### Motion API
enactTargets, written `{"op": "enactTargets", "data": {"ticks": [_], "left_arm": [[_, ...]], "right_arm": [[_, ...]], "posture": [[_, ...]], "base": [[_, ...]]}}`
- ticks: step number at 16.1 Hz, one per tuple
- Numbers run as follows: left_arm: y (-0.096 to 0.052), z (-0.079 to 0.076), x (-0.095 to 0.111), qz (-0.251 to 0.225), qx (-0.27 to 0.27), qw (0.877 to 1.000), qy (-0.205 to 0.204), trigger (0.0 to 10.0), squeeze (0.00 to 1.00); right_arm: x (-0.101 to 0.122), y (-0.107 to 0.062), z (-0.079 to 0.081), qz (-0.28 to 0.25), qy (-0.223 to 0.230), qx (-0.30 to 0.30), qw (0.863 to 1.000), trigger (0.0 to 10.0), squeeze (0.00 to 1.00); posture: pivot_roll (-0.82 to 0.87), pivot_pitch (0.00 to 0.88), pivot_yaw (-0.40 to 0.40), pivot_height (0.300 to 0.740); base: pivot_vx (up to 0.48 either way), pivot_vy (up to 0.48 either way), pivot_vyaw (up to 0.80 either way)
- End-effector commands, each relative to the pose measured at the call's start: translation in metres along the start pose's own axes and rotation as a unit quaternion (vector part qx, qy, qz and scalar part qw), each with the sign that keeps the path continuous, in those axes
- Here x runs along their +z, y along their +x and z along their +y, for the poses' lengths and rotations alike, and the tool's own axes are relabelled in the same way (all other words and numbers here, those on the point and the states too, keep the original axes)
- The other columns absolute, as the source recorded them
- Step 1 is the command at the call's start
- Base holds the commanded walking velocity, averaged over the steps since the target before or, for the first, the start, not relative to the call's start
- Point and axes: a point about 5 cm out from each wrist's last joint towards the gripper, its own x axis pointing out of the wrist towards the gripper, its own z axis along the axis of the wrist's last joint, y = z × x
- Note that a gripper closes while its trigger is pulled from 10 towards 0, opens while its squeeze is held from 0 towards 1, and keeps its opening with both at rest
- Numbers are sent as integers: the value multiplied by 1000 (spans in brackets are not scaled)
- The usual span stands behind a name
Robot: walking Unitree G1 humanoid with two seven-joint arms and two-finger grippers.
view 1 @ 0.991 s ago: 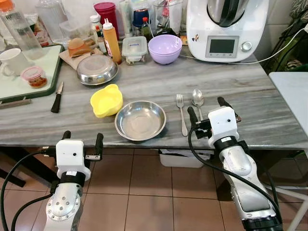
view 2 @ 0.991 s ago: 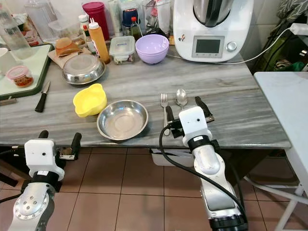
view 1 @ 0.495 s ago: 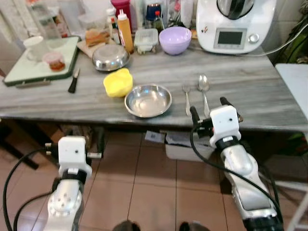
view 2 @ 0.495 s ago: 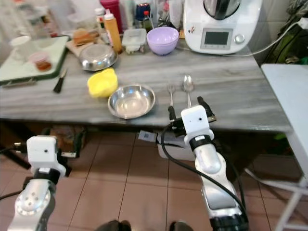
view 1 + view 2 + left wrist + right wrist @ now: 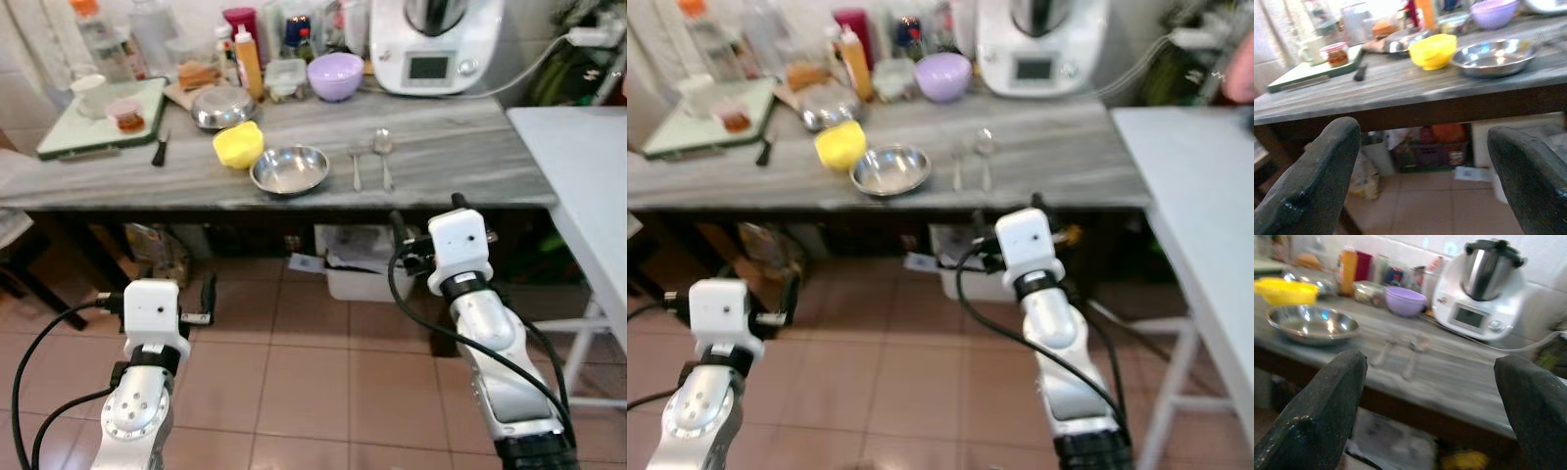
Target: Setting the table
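Both tools hang wide open and hold nothing — the left tool (image 5: 167,291) in front of the table at about worktop height, the right tool (image 5: 427,227) in front of it a little higher. Up on the worktop, the metal bowl (image 5: 289,169) sits beside the yellow bowl (image 5: 238,145), with the fork (image 5: 356,166) and spoon (image 5: 383,157) close by. The robot stands well back — reaching from here could miss, or bump the worktop edge.

Home kitchen: a grey wood-grain table (image 5: 460,157) carries a white cooking machine (image 5: 431,44), purple bowl (image 5: 335,75), steel bowl (image 5: 289,169), fork (image 5: 355,164), spoon (image 5: 383,155), sauce bottle (image 5: 248,61); terracotta tiled floor (image 5: 313,362) below.
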Motion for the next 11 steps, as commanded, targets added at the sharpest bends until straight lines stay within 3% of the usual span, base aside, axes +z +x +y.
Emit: {"op": "enactTargets", "data": {"ticks": [1, 2, 3, 4, 11], "left_arm": [[-3, 4, -4, 10, 0, 1000, 7, 10000, 0], [-2, 4, -4, 6, -3, 1000, 5, 10000, 0], [-2, 4, -3, 2, -1, 1000, 5, 10000, 0], [-2, 4, -2, -1, -3, 1000, 1, 10000, 0], [0, -2, 3, -12, -34, 999, -20, 10000, 0]], "right_arm": [[3, 1, 5, -5, 3, 8, 1000, 10000, 933], [3, 1, 5, -5, 2, 8, 1000, 10000, 824], [3, 1, 5, -9, -8, 10, 1000, 10000, 153], [4, 0, 6, -11, -12, 11, 1000, 10000, 0], [1, -3, 9, -3, -9, 9, 1000, 10000, 0]], "posture": [[-53, 70, 68, 740], [-56, 68, 69, 740], [-54, 68, 68, 740], [-51, 71, 72, 740], [-57, 84, 81, 740]], "base": [[-296, 0, 0], [0, 0, 0], [0, 0, 0], [0, 0, 0], [0, 0, 0]]}}
